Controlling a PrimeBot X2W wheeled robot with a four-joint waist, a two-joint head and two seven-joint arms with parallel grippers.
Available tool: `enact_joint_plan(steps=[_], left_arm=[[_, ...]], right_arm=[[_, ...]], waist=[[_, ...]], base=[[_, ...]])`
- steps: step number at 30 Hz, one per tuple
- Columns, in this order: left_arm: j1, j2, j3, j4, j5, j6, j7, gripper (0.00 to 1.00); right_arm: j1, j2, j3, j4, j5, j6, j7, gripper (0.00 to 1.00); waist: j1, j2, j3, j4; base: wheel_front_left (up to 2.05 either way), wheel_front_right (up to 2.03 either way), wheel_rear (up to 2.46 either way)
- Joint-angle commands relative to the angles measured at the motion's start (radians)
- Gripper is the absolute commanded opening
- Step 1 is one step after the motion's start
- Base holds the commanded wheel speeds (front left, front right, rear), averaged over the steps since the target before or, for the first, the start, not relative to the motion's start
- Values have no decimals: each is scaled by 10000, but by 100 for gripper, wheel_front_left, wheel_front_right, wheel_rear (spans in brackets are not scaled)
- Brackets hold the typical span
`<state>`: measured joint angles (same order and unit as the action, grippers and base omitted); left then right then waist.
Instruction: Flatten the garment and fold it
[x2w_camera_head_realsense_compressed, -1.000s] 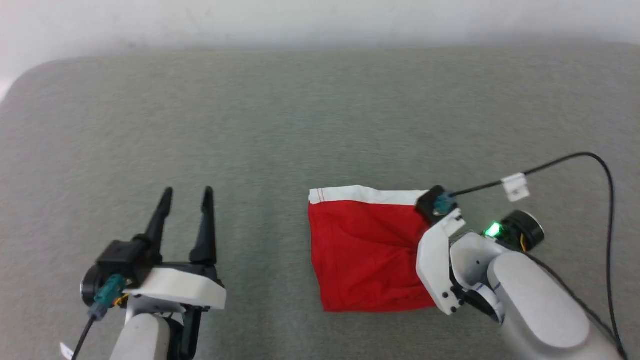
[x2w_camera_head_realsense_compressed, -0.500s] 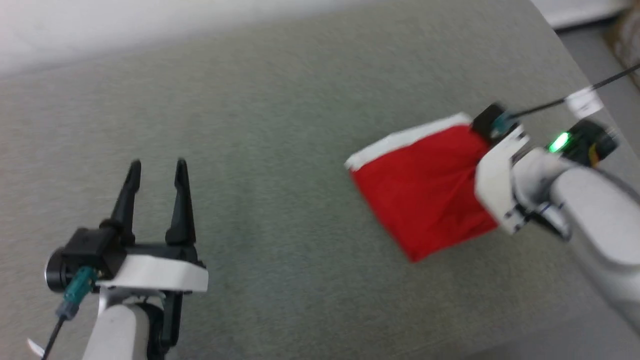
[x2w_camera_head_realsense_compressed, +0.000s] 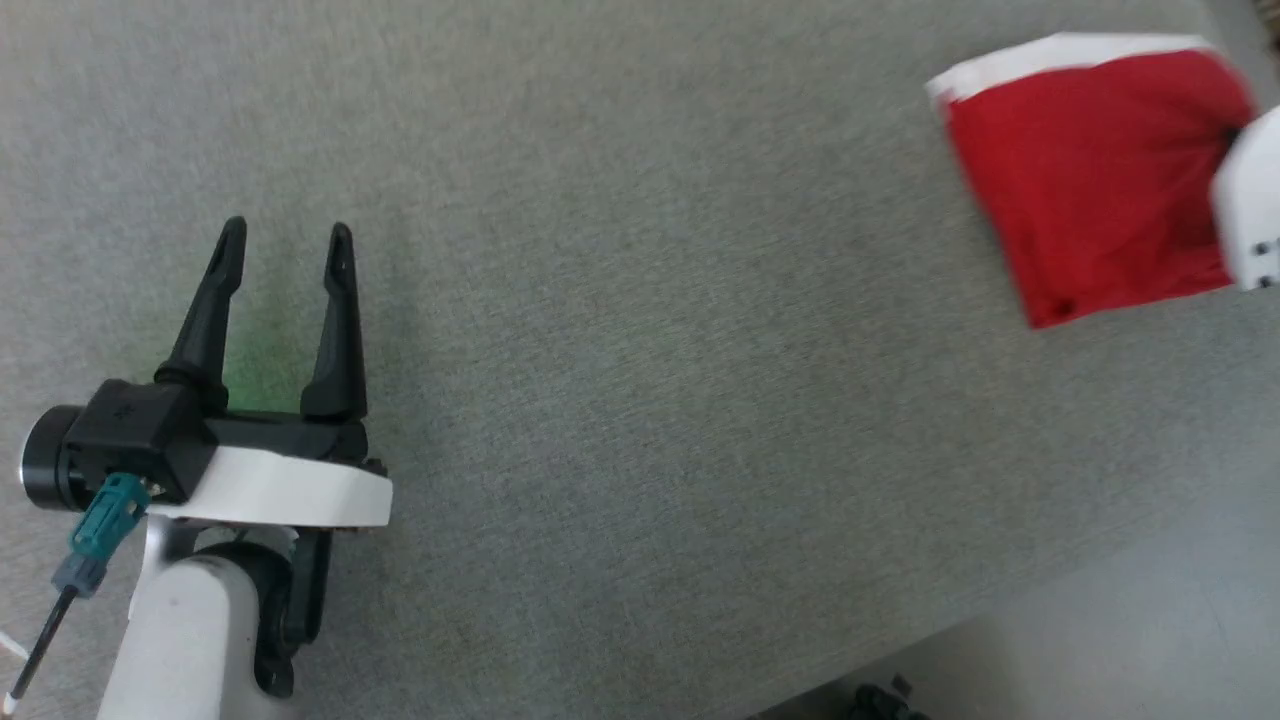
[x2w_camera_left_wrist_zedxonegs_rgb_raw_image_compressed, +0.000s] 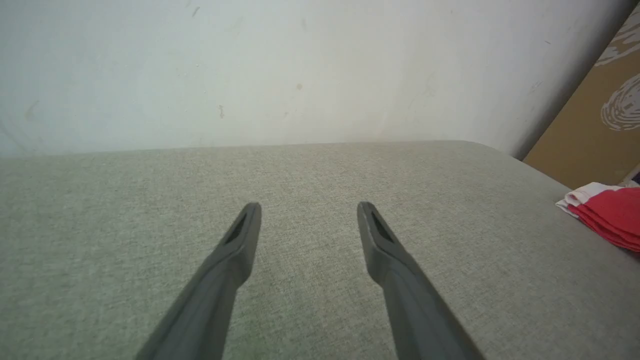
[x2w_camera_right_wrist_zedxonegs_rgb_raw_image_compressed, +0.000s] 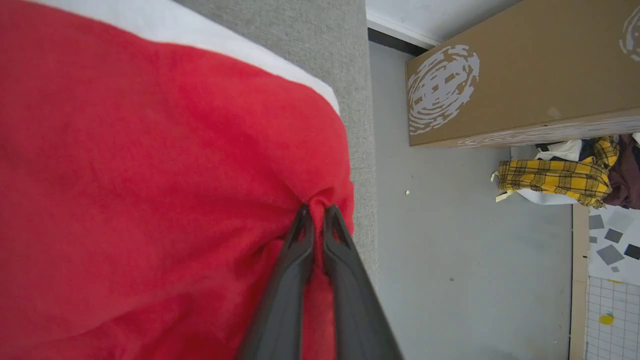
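we see the folded red garment (x2w_camera_head_realsense_compressed: 1090, 180) at the grey surface (x2w_camera_head_realsense_compressed: 640, 420) edge, blurred, print hidden from us, right gripper (x2w_camera_right_wrist_zedxonegs_rgb_raw_image_compressed: 316, 212) pinching its bunched edge, mostly cropped in head view, left gripper (x2w_camera_head_realsense_compressed: 287, 230) spread, empty, well apart

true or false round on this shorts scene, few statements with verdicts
1. The left hand is open and empty. True.
2. The right hand hovers open above the shorts. False: it is shut, pinching the red fabric.
3. The shorts lie near the edge of the grey surface. True.
4. The strip along the shorts' edge is black. False: the band is white.
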<state>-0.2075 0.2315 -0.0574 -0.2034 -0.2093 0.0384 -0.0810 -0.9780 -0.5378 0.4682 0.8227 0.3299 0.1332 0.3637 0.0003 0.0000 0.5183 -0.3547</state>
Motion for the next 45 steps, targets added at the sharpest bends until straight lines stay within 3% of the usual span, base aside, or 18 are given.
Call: enact_joint_plan(steps=[1,7,8,9,10,17,22,28,36,45], left_arm=[[-132,86,12,-115,85,67,24,100],[-65,118,41,-259,33,131,50,100],[-51,124,39,-260,22,132,39,100],[-39,123,36,-251,11,135,28,100],[-29,119,31,-225,-7,137,16,100],[115,-56,-55,215,-207,130,-309,100],[291,-291,-152,764,-416,97,-721,100],[463,-591,-183,1373,-641,122,-1212,100],[641,-759,-12,1885,-757,278,-1552,100],[757,-839,190,2130,-869,436,-1679,100]], right_arm=[[-236,-80,-322,332,-146,-25,-143,0],[-754,-309,-1488,1354,-970,-25,-806,0],[-815,-326,-1655,1481,-1128,-25,-940,28],[-865,-341,-1827,1625,-1272,-25,-1025,83],[-907,-351,-1983,1761,-1404,-25,-1091,100],[-1068,-261,-2901,2452,-1915,-25,-940,100],[-1310,-25,-3452,1810,-1831,-25,-1606,100],[-743,770,-3953,-73,-1010,-25,-2963,100],[1821,2108,-4307,-3866,239,-25,-4390,100],[5172,4261,-4983,-7078,-89,-25,-5737,100]], waist=[[-3,0,1046,278],[-3,0,1294,528],[-3,0,1299,550],[-3,0,1288,569],[-3,0,1258,588],[-3,0,432,703],[-3,0,-642,944],[-3,0,-2124,1537],[-3,0,-3743,2511],[-3,0,-4707,3754]], base=[[0,0,0],[0,0,0],[0,0,0],[0,0,0],[0,0,0],[0,0,0],[0,0,0],[0,0,0],[0,0,0],[0,0,0]])
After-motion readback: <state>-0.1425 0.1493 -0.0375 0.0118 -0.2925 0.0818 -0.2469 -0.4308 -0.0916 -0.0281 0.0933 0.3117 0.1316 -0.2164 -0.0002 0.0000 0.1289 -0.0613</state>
